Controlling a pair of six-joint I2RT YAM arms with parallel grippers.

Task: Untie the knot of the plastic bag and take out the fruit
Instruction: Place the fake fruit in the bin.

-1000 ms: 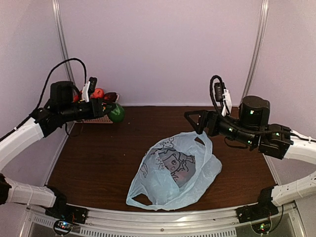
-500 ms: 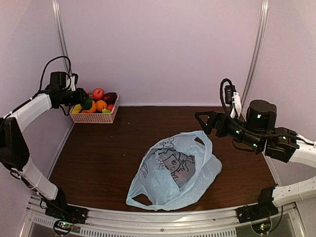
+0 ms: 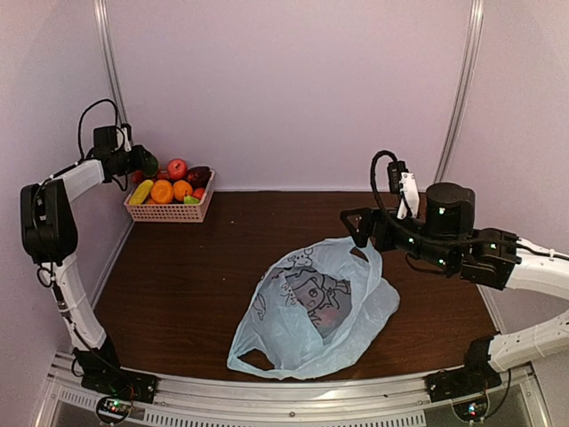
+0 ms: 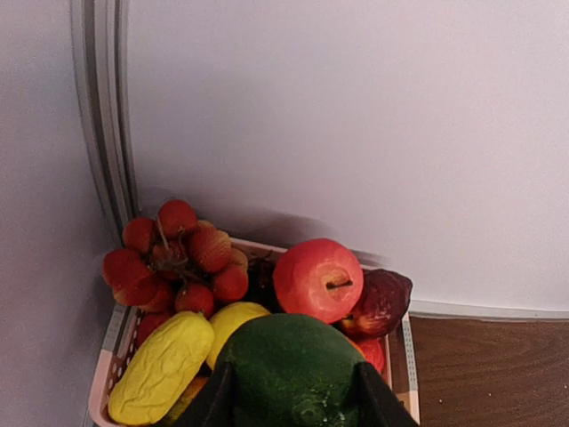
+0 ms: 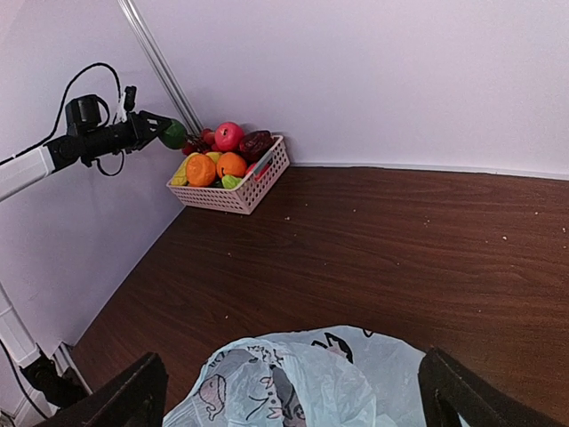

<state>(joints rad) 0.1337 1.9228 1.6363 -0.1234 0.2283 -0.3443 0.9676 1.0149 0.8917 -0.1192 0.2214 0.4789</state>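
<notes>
The dark wood counter (image 3: 196,294) carries the plastic bag (image 3: 311,307) near its middle. The bag is thin, light blue and lies slumped and crumpled. Its white panel bears a black-line cartoon. Any lettering in that print is too small to read. One handle loop lies at the near left corner and another at the far right, so the two are well apart. Something dark reddish shows through the plastic, but its shape cannot be made out.

The right hand (image 3: 356,229) hangs well above the bag's far right edge. Its jaws are spread wide and hold nothing. In the right wrist view its two fingers are cut off at the bottom corners, and the lower part of the bag is cut off too.

A pink lattice basket (image 3: 171,212) sits in the far left corner against the wall. The left hand (image 3: 142,165) is above its left end, gripping a green round fruit (image 4: 289,369) between its fingers. That fruit hides much of the basket in the left wrist view.

In the basket lie a red apple (image 4: 317,278), a bunch of red berries (image 4: 173,253), a yellow ridged piece (image 4: 162,369), a dark red piece (image 4: 382,302) and an orange (image 3: 162,191).
</notes>
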